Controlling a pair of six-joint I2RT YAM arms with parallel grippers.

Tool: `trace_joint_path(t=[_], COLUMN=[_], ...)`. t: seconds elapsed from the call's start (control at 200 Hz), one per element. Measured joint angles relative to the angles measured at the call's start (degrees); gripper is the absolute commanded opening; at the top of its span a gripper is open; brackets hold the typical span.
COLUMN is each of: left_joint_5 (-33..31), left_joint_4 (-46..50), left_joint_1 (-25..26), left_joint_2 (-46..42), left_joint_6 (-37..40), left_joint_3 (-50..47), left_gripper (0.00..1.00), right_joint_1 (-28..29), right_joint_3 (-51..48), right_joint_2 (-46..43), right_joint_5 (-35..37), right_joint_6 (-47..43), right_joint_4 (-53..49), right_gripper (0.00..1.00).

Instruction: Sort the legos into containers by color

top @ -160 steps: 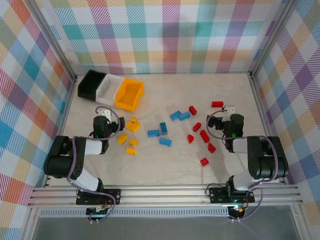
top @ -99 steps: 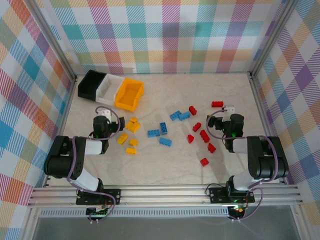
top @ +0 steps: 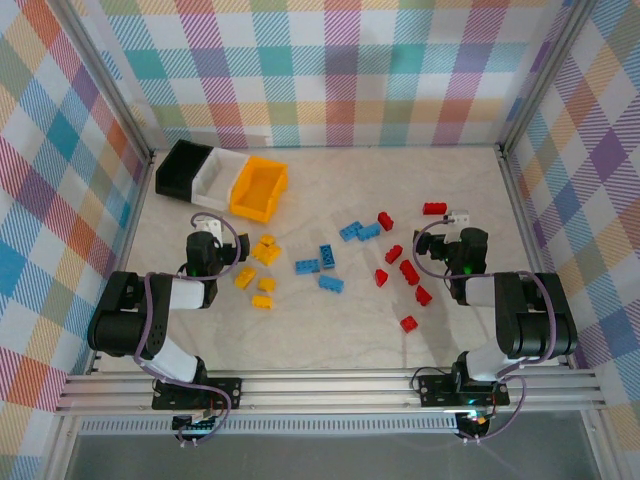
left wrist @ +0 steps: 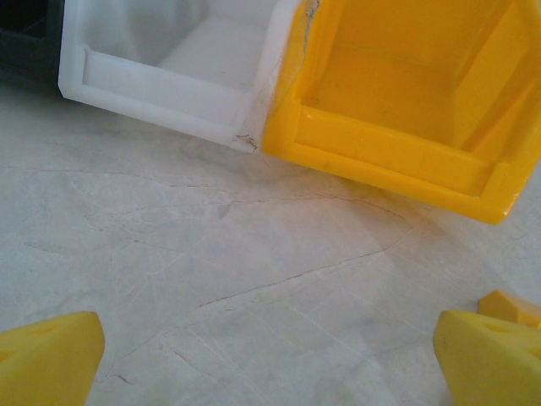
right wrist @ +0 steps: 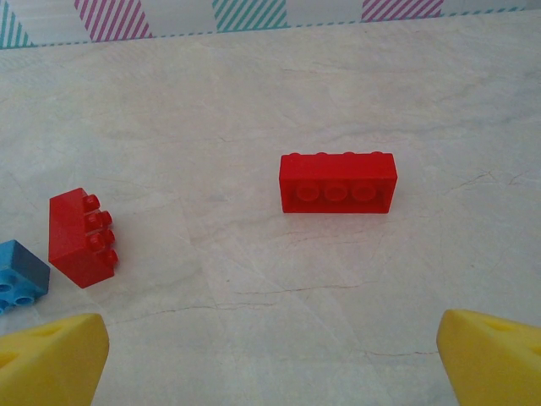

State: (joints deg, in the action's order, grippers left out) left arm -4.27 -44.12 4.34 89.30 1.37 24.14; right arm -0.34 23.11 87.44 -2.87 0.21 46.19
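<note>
Both arms are folded low at the near edge of the counter (top: 330, 330). The left pincer (top: 206, 226) sits on the left side, about midway back. Through its wrist camera the two yellow fingers (left wrist: 46, 359) stand wide apart with nothing between them, so it's spread and facing the bins.

The bins are in the far-left corner, three in a slanted row. The black bin (top: 178, 168) is outermost and the white bin (top: 212, 176) is in the middle, touching the yellow-orange bin (top: 258, 190) on its right.

Now the bricks, and every one I can see lies loose on the counter. The yellow bricks (top: 258, 270) are a small cluster just right of the left pincer. The blue bricks (top: 328, 255) are scattered around the middle. Further right, the red bricks (top: 405, 268) are strung out beside the right arm.

The right pincer (top: 457, 222) is spread wide too and grips nothing, with its fingers (right wrist: 490, 355) framing bare counter. Ahead of it lies a long red brick (right wrist: 338, 182), apart from the rest. Off to the left a smaller red brick (right wrist: 80, 237) is tipped over with its studs pointing sideways. A blue brick (right wrist: 17, 279) sits just beside that one at the picture's edge.
</note>
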Motion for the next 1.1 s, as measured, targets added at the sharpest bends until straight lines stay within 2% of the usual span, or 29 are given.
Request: trace_joint_path(t=[0.315,0.45,0.62,0.815,0.96,1.105], left_joint_5=[0.00,-0.52,-2.89,-3.54,-1.05,1.40], left_joint_4=[0.76,10.78,18.14,33.66,44.57,54.42], left_joint_1=[0.00,0.00,0.00,0.00,0.00,0.07], left_joint_2=[-0.02,-0.52,-8.04,-16.04,-19.74,-24.85], left_joint_6=[0.00,-0.11,-2.34,-9.51,-13.35,-14.45], left_joint_3=[0.28,6.10,8.52,13.31,18.80,21.75], left_gripper=[1.00,1.00,1.00,1.00,1.00,1.00], right_joint_1=[0.00,0.00,-0.02,-0.02,0.00,1.03], right_joint_3=[0.17,1.31,5.46,14.45,24.00,28.92], right_joint_2=[0.00,-0.74,-7.41,-15.13,-15.13,-14.82], right_joint_5=[0.46,2.27,5.16,6.67,3.50,0.07], right_joint_6=[0.04,0.85,2.29,8.94,14.99,20.35], right_joint_4=[-0.74,-4.02,-14.75,-32.68,-47.95,-60.28], right_gripper=[1.00,1.00,1.00,1.00,1.00,1.00])
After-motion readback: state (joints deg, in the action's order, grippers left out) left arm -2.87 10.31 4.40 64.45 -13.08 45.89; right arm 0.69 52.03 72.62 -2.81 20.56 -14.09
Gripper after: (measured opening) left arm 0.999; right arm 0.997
